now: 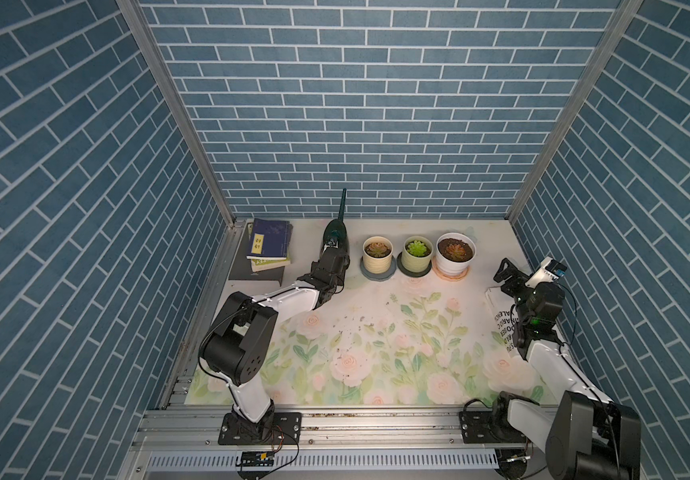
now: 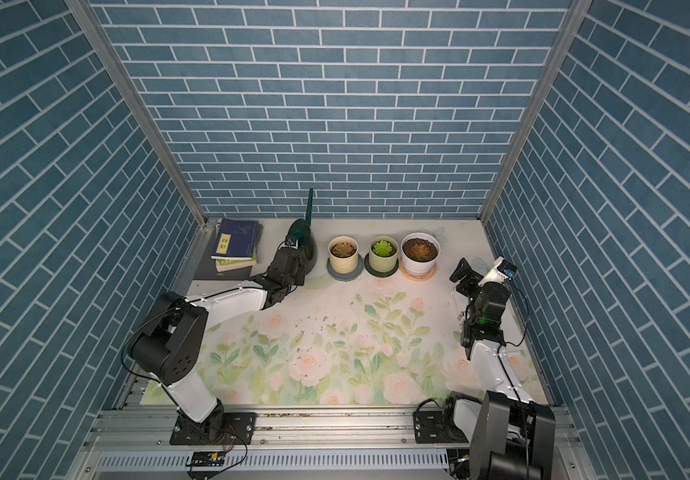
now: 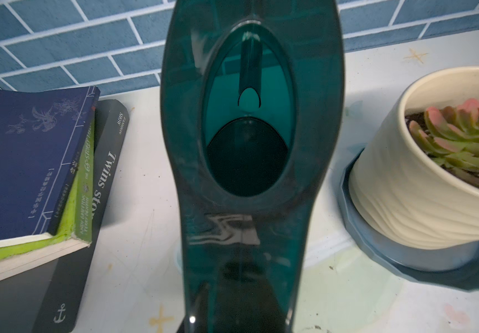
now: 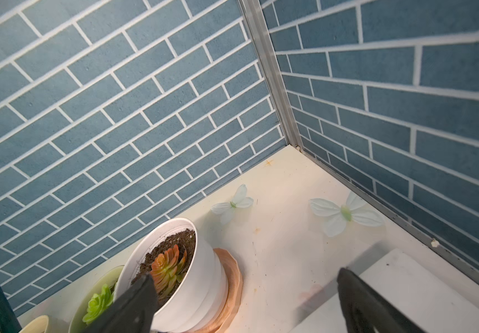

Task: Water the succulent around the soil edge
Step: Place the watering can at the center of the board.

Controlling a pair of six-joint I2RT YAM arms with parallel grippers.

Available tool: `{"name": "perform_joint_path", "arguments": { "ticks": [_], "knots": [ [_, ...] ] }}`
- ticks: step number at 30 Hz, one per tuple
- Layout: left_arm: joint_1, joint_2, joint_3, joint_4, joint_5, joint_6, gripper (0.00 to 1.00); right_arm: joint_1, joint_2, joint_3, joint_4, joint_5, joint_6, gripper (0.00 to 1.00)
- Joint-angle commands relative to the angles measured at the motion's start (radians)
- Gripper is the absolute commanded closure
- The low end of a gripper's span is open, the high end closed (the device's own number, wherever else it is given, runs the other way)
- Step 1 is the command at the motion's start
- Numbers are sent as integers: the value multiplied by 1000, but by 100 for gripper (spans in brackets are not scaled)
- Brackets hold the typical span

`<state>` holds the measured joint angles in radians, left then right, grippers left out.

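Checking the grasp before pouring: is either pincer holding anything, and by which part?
The left pincer appears closed on the watering can by its rear handle. The right pincer is open and holds nothing.

Left end effector (image 1: 331, 255) clamped, right one (image 1: 506, 271) parted

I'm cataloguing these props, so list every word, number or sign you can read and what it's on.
"Twins sto", then cut off: spine of the black book at the bottom of the stack.
"65-STOREY": spine of the green paperback; author names below read "ANDY GRIFFITHS" and "TERRY DENTON".
Anchor sign: foot of the black book's spine.
Chinese characters on the dark blue book and its yellow label: too small to read.
Black letters on the white box: partly hidden, unreadable.
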<state>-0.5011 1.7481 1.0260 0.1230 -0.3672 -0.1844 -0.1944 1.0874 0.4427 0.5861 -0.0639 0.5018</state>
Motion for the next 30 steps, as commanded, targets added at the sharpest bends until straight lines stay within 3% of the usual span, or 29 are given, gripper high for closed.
{"name": "perform_joint_path", "arguments": {
  "ticks": [1, 10, 23, 30],
  "knots": [
    [6, 0, 34, 34, 11, -6, 99, 6, 5, 31, -21, -5, 29, 1],
    [8, -11, 5, 61, 10, -8, 80, 6, 12, 44, -40, -68, 14, 1],
    [9, -30, 1, 45, 13, -18, 71, 6, -29, 21, -32, -17, 14, 1],
    [9, -50, -22, 59, 9, -17, 61, 5, -46, 14, -35, -17, 9, 1]
  ]
}}
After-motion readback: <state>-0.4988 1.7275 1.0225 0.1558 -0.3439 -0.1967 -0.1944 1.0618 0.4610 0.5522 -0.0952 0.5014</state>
